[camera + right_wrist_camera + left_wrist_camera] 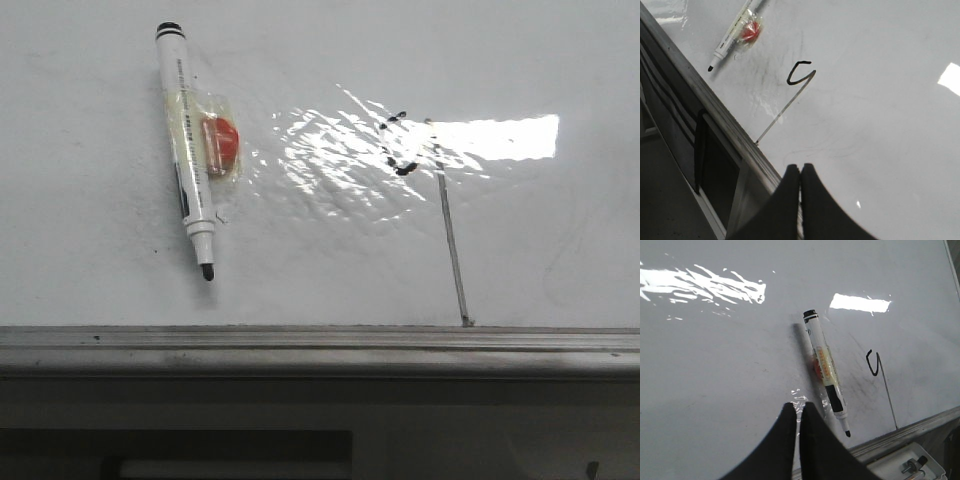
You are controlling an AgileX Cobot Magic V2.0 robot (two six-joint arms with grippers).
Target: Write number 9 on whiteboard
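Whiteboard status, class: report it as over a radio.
Left gripper and right gripper shut, empty. Number 9 drawn on whiteboard. Marker lies uncapped alongside.

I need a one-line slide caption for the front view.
Uncapped white marker lies on the glossy whiteboard beside a rough black number 9.

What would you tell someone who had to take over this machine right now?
Left gripper: shut, empty, above the whiteboard.
Right gripper: shut, empty, near the board's grey rail.
The marker lies uncapped on the board, a red piece taped to its side.
Done: the number 9 is drawn, an open hook with a long thin tail to the rail.
Left: close the loop if a cleaner 9 is wanted.
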